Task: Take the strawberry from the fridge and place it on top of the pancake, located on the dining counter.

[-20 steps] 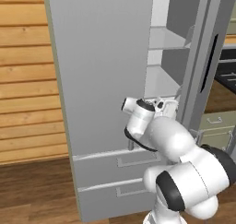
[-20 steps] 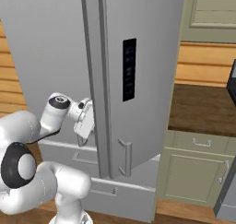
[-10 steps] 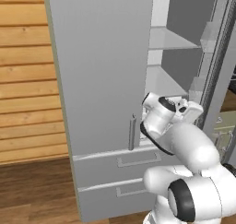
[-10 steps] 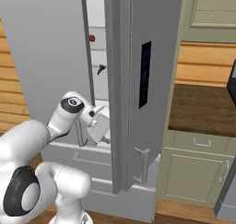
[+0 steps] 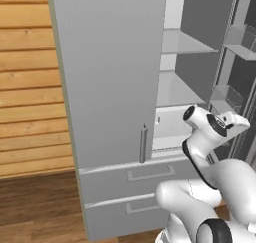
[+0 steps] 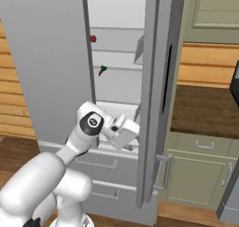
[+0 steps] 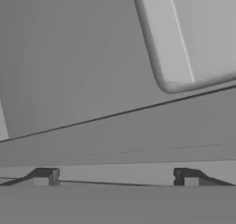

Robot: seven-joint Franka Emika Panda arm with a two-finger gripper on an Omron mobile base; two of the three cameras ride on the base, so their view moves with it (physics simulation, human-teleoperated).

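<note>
1. Left base view: the fridge [image 5: 110,77] stands against a wood-plank wall [image 5: 27,87], its left upper door shut with a vertical bar handle [image 5: 143,143] at its lower edge, its right upper door swung wide. Pale shelves [image 5: 182,43] show in the opening, with two drawers [image 5: 150,173] below. The white arm's wrist sits low in the open compartment, just above the upper drawer.

2. Right base view: the strawberry [image 6: 93,38] lies on an upper shelf at the left side of the interior; a small orange piece with a green top [image 6: 101,70] sits on the shelf below it. The gripper [image 6: 131,147] hangs well below both, near the compartment floor. A brown-topped counter [image 6: 205,109] stands beside the open door.

3. Hand view: the two fingertips [image 7: 45,177] stand far apart, jaws released and empty, facing grey fridge surfaces.
</note>
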